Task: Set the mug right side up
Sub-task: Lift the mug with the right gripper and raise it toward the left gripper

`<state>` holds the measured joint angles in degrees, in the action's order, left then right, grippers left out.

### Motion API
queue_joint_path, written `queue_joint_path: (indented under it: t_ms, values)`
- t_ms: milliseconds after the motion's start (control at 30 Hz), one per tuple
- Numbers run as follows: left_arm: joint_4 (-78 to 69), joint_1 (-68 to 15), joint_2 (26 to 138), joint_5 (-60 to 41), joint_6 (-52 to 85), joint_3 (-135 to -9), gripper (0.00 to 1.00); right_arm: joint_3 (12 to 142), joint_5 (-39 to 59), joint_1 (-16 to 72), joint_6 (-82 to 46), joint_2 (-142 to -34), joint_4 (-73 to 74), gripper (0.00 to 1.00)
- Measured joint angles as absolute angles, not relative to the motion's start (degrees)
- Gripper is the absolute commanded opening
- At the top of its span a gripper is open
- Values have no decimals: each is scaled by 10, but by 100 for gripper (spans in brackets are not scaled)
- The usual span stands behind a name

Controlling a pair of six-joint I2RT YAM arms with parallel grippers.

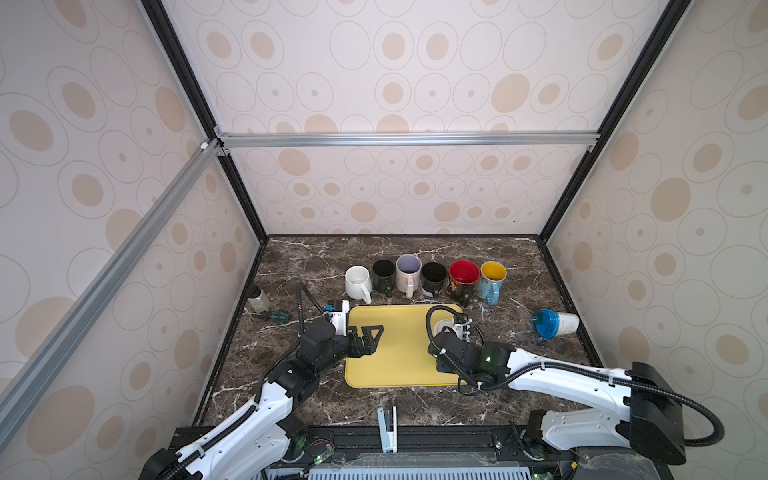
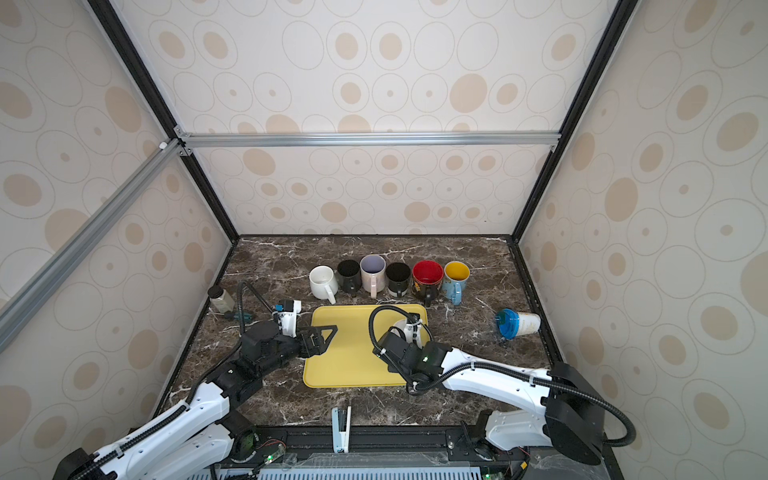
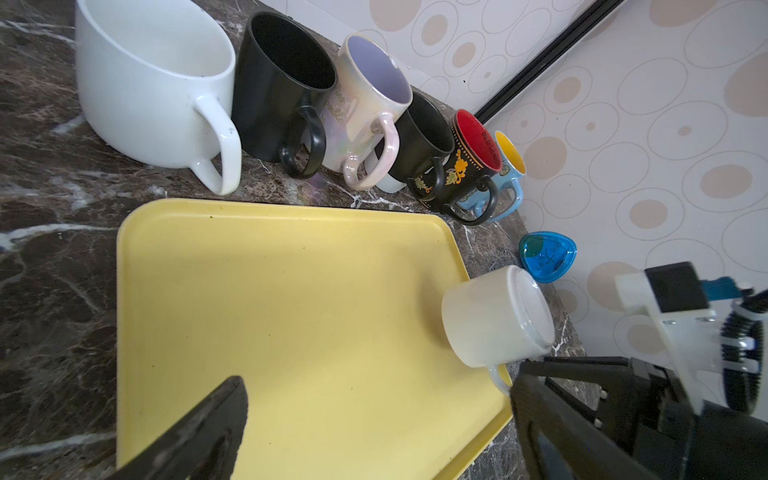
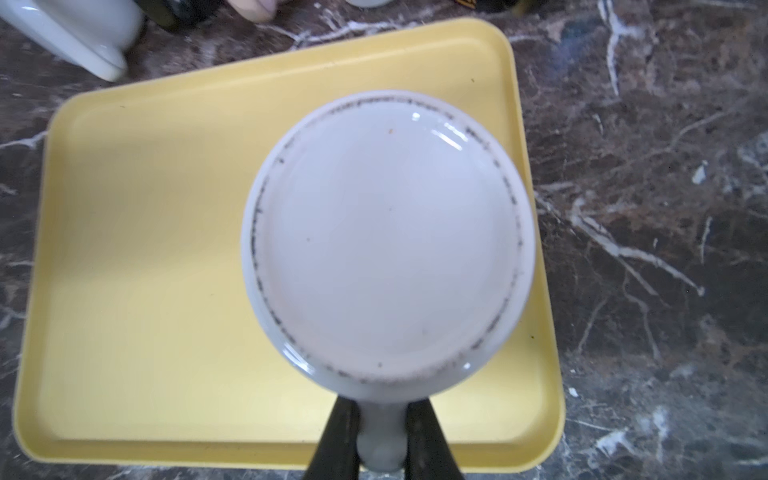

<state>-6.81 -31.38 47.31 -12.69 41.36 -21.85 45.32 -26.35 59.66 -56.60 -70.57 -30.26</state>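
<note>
One upside-down mug point(image 4: 386, 232) is sitting base-up over the far right corner of the single yellow tray point(image 1: 399, 374). In the left wrist view it point(image 3: 494, 316) is leaning slightly; I cannot tell whether its rim is touching the tray. The right fingers point(image 4: 338, 436) are pinching the mug's handle from both sides, drawn in narrow on it. The left fingers point(image 1: 372, 332) are standing wide apart over the tray's left part, gripping nothing and well apart from the mug.

Behind the tray, six upright mugs are standing in one row on the tabletop point(image 1: 415, 405), handles facing the front:
- a white mug point(image 1: 357, 282)
- a black mug point(image 1: 383, 274)
- a pearly pink mug point(image 1: 408, 272)
- a second black mug point(image 1: 434, 277)
- a red-lined mug point(image 1: 464, 278)
- a yellow-lined blue mug point(image 1: 493, 276)

One tumbler point(image 1: 557, 323) with a blue lid is lying on its side to the right of the tray. One small bottle point(image 1: 258, 300) and one screwdriver point(image 1: 277, 316) are lying at the left. One white stapler point(image 1: 387, 428) is resting at the front edge.
</note>
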Motion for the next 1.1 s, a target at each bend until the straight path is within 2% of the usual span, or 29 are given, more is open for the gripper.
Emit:
queue_joint_path:
  t_ms: [300,500,767,1100]
  values:
    - [-76,-314,439,-122,418,-218,99,428,-204,547,-452,-569,-171,0]
    - [-168,-314,402,-163,462,-206,99,393,-125,490,-436,-525,-62,0]
    - [-452,-312,446,-263,613,-135,98,376,-4,450,-466,-548,108,0]
    - [-610,-312,474,-294,690,-123,93,377,121,443,-540,-678,328,0]
